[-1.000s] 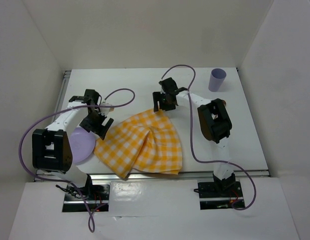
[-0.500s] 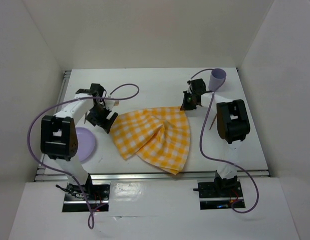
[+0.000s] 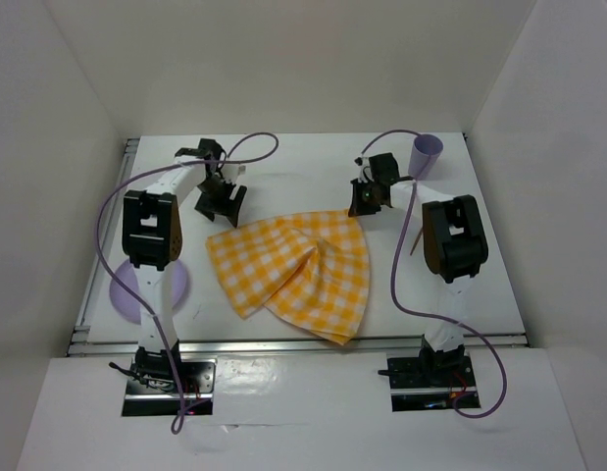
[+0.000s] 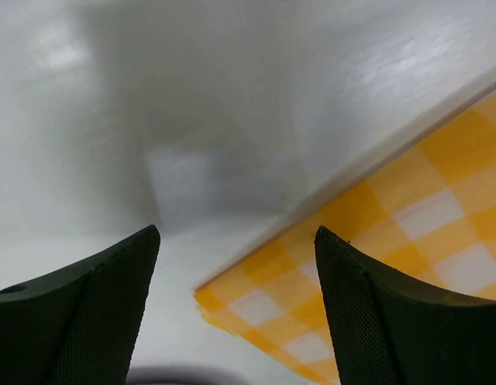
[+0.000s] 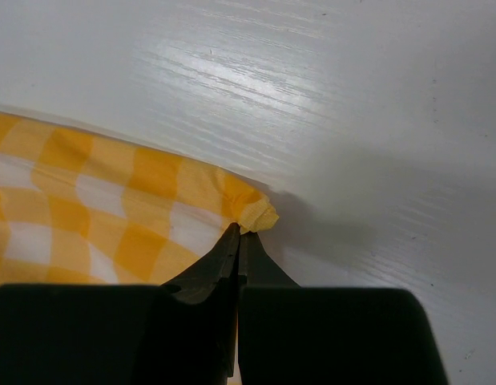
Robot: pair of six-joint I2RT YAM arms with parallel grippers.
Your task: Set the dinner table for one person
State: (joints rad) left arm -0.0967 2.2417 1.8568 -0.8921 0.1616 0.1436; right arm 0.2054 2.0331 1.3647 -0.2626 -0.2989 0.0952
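The yellow-and-white checked cloth [image 3: 298, 270] lies rumpled on the white dinner table [image 3: 293, 162], with a raised fold down its middle. My right gripper [image 3: 363, 204] is at the cloth's far right corner. In the right wrist view that gripper [image 5: 239, 234] is shut, pinching the bunched cloth corner [image 5: 254, 213]. My left gripper [image 3: 223, 203] hovers at the cloth's far left corner. In the left wrist view this gripper [image 4: 236, 234] is open, and the cloth corner [image 4: 231, 298] lies flat between the black fingers [image 4: 111, 305], untouched.
A lilac cup [image 3: 426, 155] stands upright at the far right, just beyond the right gripper. A lilac plate [image 3: 125, 291] lies near the front left edge, partly hidden by the left arm. White walls close in three sides.
The right gripper shut on the cloth corner and pulled it right. The left gripper moved from beside the plate to the cloth's far left corner. The cloth shifted and spread.
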